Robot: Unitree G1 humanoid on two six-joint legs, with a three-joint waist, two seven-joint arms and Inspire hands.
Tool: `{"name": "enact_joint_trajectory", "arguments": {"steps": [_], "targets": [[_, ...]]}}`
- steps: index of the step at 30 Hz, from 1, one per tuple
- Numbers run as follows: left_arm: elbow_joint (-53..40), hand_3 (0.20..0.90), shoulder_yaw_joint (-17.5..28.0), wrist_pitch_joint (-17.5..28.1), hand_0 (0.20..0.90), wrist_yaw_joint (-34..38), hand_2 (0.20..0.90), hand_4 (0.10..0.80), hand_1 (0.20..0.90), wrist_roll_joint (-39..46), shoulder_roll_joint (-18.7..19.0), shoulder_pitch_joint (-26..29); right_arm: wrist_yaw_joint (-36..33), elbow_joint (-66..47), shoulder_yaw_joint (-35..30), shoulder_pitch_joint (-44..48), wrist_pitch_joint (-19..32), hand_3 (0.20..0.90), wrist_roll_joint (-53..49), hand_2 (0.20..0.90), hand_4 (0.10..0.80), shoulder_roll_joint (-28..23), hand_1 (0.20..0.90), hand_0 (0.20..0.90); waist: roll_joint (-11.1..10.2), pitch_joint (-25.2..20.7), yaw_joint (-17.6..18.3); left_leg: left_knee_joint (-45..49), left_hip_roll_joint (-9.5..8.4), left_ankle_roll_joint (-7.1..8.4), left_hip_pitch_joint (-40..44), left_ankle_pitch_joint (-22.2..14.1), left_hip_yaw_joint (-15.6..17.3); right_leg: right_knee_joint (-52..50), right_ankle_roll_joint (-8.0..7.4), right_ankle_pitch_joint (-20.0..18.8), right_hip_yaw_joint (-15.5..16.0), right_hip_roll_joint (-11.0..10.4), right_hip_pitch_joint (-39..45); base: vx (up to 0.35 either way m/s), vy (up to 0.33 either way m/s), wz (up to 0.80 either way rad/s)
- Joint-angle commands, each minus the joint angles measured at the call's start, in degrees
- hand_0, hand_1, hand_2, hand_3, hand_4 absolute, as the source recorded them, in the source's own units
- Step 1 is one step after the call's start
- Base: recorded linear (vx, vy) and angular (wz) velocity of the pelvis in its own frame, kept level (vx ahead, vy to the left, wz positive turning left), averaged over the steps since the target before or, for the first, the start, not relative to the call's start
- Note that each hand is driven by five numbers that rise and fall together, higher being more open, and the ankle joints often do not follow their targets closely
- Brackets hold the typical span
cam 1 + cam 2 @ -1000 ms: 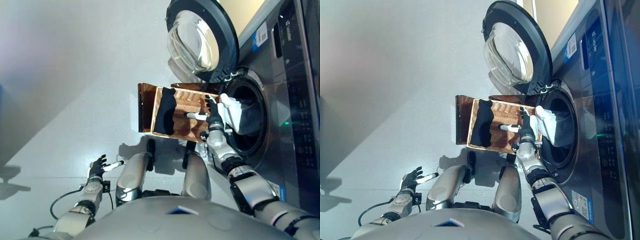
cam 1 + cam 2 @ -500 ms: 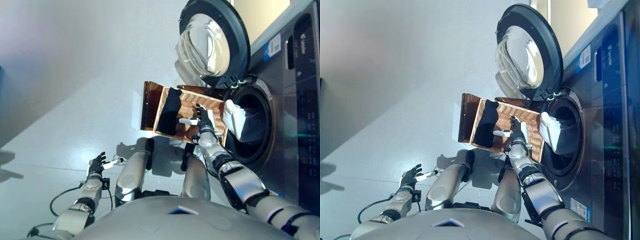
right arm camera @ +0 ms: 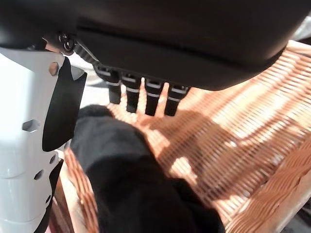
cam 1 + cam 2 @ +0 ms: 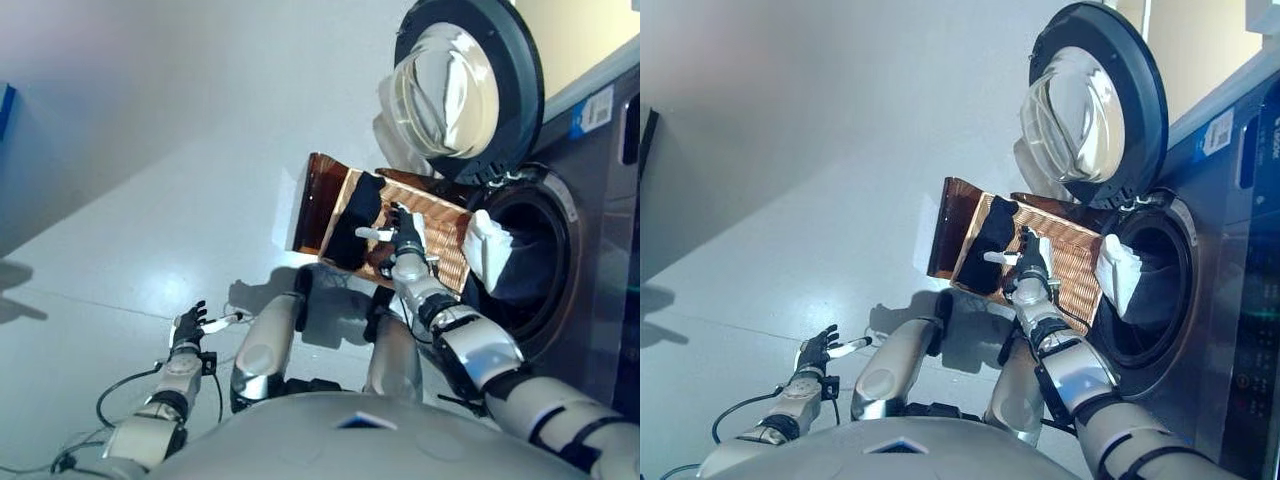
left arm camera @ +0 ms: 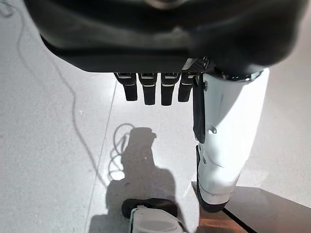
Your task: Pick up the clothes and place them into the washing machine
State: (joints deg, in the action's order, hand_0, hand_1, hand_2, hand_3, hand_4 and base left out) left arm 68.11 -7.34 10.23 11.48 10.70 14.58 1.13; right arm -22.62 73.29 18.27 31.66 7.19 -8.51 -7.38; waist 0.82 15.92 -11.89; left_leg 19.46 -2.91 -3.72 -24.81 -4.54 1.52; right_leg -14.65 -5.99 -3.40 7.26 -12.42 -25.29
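A woven brown basket [image 4: 440, 222] stands on the floor before the washing machine [image 4: 590, 250], whose round door [image 4: 465, 90] is swung open. A black garment [image 4: 358, 218] lies at the basket's left end and also shows in the right wrist view as black cloth [image 3: 131, 184]. A white cloth [image 4: 485, 248] hangs over the rim of the drum opening. My right hand [image 4: 404, 233] hovers open over the basket, fingers straight, just right of the black garment and holding nothing. My left hand [image 4: 188, 326] is open low over the floor at the lower left.
The basket's brown lid [image 4: 312, 200] stands up at its left side. Bare grey floor [image 4: 150, 180] stretches to the left. A dark blue thing [image 4: 5, 100] shows at the far left edge.
My right hand has moved left over the basket toward the black garment. The camera has shifted. The left hand stayed put.
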Motion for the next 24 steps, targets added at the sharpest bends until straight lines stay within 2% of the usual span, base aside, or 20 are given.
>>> {"name": "enact_joint_trajectory", "arguments": {"steps": [1, 24], "targets": [[0.6, 0.900, 1.4, 0.1, 0.900, 2.3, 0.900, 0.800, 0.900, -0.8, 5.6, 0.0, -2.1, -0.8, -0.6, 4.0, 0.9, 0.900, -0.6, 0.900, 0.800, 0.2, 0.900, 0.900, -0.2, 0.0, -1.4, -1.4, -1.47, 2.19, -3.4, 3.7, 2.0, 0.9, 0.68, -0.6, -0.2, -1.0, 1.3, -0.013, 0.001, 0.09], [-1.2, 0.900, 0.1, -0.2, 0.900, 2.5, 0.900, 0.800, 0.900, 0.3, 5.4, 1.2, -2.2, 2.9, 0.4, 9.4, -0.6, 0.900, 0.5, 0.900, 0.800, 0.9, 0.900, 0.900, 1.4, 3.9, -3.2, 1.0, -2.12, 1.94, -6.6, 3.1, 1.3, -0.4, 1.05, -0.3, 0.9, -2.0, -0.7, -0.001, 0.005, 0.04]]}}
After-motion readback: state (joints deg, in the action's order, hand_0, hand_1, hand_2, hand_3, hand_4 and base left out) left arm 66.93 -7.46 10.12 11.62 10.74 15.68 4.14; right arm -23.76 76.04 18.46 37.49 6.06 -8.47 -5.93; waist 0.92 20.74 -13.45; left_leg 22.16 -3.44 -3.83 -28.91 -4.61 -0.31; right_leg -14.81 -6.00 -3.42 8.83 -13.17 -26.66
